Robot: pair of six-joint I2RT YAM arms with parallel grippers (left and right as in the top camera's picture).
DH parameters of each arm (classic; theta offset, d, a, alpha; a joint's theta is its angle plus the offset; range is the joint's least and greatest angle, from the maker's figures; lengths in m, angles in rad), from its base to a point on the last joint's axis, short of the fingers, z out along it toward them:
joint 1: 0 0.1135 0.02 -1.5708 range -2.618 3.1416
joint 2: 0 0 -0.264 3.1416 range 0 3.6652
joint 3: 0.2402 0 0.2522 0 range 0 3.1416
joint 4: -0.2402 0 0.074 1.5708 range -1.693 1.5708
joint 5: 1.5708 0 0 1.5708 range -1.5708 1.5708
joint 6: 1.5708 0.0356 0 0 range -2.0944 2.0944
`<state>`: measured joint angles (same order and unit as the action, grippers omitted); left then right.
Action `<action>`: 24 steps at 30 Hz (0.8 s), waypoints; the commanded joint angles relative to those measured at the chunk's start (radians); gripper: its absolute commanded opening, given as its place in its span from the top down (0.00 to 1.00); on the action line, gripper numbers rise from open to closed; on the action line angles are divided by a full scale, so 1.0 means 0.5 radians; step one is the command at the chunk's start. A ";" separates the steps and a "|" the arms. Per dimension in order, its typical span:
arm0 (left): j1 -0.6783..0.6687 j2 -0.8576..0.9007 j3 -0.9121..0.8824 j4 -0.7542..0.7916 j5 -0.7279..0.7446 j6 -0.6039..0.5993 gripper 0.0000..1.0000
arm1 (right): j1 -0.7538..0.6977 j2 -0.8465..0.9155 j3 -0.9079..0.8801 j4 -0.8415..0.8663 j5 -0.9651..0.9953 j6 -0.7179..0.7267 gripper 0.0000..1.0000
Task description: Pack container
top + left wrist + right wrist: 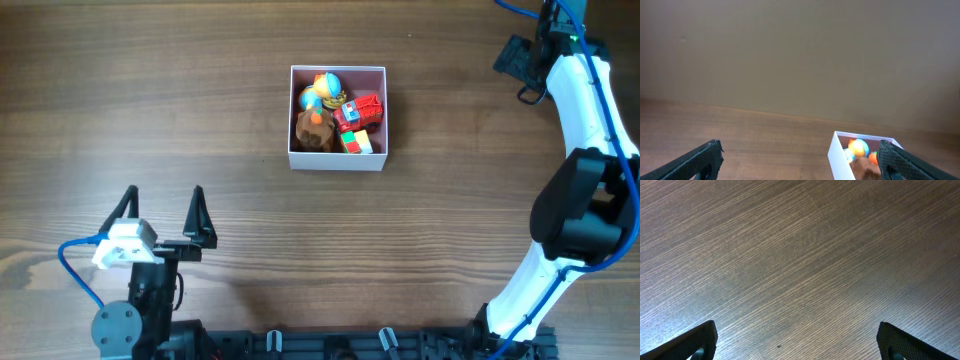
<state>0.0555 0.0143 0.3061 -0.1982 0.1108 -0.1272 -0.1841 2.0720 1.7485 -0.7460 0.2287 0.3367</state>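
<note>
The container (pixel 336 161) sits at the middle of the tabletop (pixel 150 100), holding a heap of toys (pixel 338 115); no loose item shows outside it. The left jaws stand spread and empty near the front edge, and the right jaws are likewise spread over bare wood at the far right. Packing looks finished, the right arm parked and the left still moving slowly; the next move calls at most for checking that nothing remains
</note>
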 commanded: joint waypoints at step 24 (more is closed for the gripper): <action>0.015 -0.023 -0.601 0.434 -0.021 0.031 0.00 | 0.014 0.027 -0.010 0.005 -0.002 0.021 0.00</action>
<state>0.0555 0.0135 0.0120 0.0528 0.1028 -0.1272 -0.1841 2.0720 1.7489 -0.7456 0.2287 0.3367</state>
